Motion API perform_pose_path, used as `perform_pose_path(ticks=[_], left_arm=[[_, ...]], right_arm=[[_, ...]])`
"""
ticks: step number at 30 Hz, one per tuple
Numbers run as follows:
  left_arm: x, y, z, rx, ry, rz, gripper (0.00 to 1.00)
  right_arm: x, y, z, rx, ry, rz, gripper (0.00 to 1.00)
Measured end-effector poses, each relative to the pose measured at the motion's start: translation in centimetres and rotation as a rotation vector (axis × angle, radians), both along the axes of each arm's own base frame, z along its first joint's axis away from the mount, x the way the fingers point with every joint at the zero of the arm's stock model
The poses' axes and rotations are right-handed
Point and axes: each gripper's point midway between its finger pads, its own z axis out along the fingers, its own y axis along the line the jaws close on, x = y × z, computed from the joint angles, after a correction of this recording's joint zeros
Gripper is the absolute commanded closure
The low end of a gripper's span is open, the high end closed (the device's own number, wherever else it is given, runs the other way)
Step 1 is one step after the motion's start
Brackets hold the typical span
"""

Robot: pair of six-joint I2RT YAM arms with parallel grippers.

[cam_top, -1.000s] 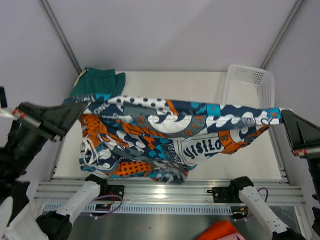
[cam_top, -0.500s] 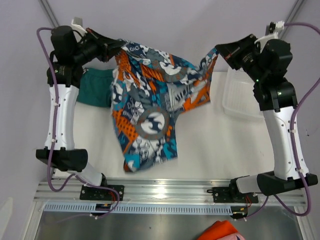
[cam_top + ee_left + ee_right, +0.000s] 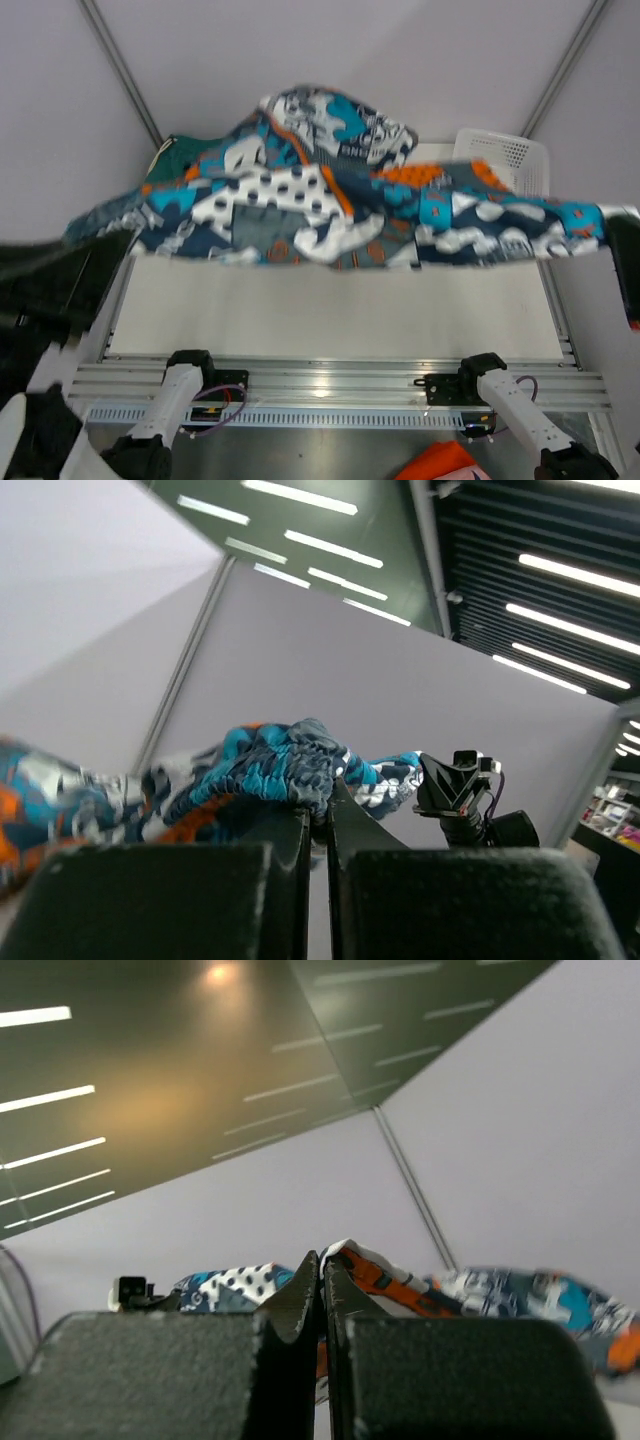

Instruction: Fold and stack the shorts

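Note:
The printed shorts (image 3: 330,200) hang stretched in the air across the whole table, with a fold billowing up toward the back. My left gripper (image 3: 105,245), a dark blur at the left, is shut on their left end; in the left wrist view the bunched blue edge (image 3: 280,770) sits pinched between the closed jaws of that gripper (image 3: 320,815). My right gripper (image 3: 613,228) holds the right end, and in the right wrist view this gripper (image 3: 322,1260) is shut on a white and orange hem (image 3: 400,1275). The teal-green shorts (image 3: 185,155) lie at the back left, mostly hidden.
A white mesh basket (image 3: 515,155) stands at the back right, partly behind the raised cloth. A plain orange cloth (image 3: 440,465) shows at the bottom edge, below the table's metal rail (image 3: 330,385). The right arm's gripper (image 3: 460,785) appears in the left wrist view.
Both arms swung up and back half a second ago, then came up and apart toward the camera. The printed shorts flipped over and are stretched wide again, both grips kept.

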Motion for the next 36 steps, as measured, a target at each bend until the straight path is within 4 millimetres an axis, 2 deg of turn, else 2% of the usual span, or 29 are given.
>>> perform_pose_path(ticks=[3,5,7,10,12,14,16,18,21,23,25,27,30,32,33,36], left_arm=[[-6.6,0.2,0.5,-0.013,-0.134,0.041,1.00],[-8.7,0.5,0.4,-0.027,-0.165,0.063,1.00],[-9.2,0.8,0.3,-0.038,-0.157,0.085,1.00],[-7.2,1.2,-0.4,-0.049,-0.083,0.111,1.00],[-4.4,1.4,-1.3,-0.045,-0.013,0.121,1.00],[-0.3,1.6,-3.0,-0.037,0.077,0.129,1.00],[4.5,1.8,-6.1,-0.025,0.206,0.138,1.00],[10.1,2.1,-10.6,-0.009,0.362,0.149,1.00],[17.1,2.4,-18.6,0.015,0.581,0.157,1.00],[20.2,2.6,-25.8,0.029,0.754,0.160,1.00],[21.8,2.8,-31.5,0.042,0.871,0.164,1.00],[22.2,3.0,-36.7,0.054,0.973,0.180,1.00],[23.0,3.5,-43.0,0.069,1.054,0.213,1.00],[24.2,3.9,-47.0,0.070,1.124,0.236,1.00],[24.8,4.1,-48.3,0.070,1.149,0.243,1.00],[27.8,4.6,-52.8,0.076,1.245,0.266,1.00]], right_arm=[[-4.6,-1.1,0.0,0.022,-0.071,0.002,1.00],[-6.4,-1.5,-0.3,0.030,-0.087,-0.003,1.00],[-7.2,-1.9,-0.4,0.035,-0.086,-0.014,1.00],[-6.7,-2.0,-0.9,0.030,-0.052,-0.032,1.00],[-5.1,-1.7,-1.6,0.022,-0.002,-0.039,1.00],[-2.2,-1.1,-2.9,0.006,0.065,-0.040,1.00],[1.6,-0.2,-5.4,-0.017,0.169,-0.039,1.00],[6.7,0.9,-9.3,-0.047,0.320,-0.038,1.00],[14.2,2.5,-16.8,-0.086,0.563,-0.036,1.00],[17.2,3.1,-22.7,-0.103,0.717,-0.033,1.00],[19.4,3.5,-29.3,-0.116,0.870,-0.038,1.00],[20.2,3.6,-35.4,-0.121,1.000,-0.045,1.00],[20.9,3.5,-42.5,-0.120,1.133,-0.065,1.00],[22.1,3.5,-45.9,-0.122,1.197,-0.085,1.00],[22.8,3.5,-47.2,-0.128,1.228,-0.096,1.00],[26.7,3.7,-51.0,-0.146,1.313,-0.142,1.00]])
